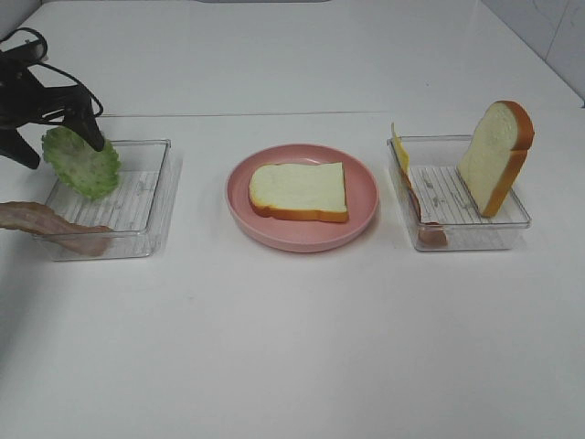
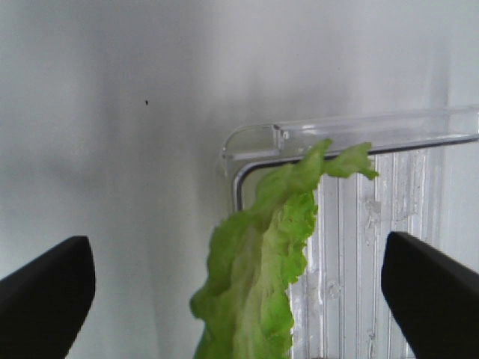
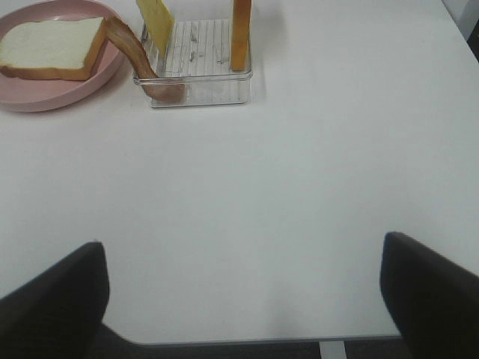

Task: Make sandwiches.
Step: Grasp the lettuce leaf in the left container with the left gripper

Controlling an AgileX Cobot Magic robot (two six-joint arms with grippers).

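The left gripper [image 1: 62, 151] angles down from 10 o'clock over the far corner of the left tray [image 1: 151, 197], claw spread wide, straddling the ruffled lettuce [image 1: 84, 165]; in the wrist view both fingers stand apart from the leaf. A bacon strip [image 1: 55, 224] droops over the tray's near-left rim. At centre a bread slice [image 1: 300, 190] lies flat on the pink plate [image 1: 302, 240], with open table [image 1: 292, 347] at 6 o'clock. At 3 o'clock the right tray [image 1: 475, 222] holds a leaning slice [image 1: 494, 155]. The right gripper [image 3: 239, 299], claw spread, hovers over open table
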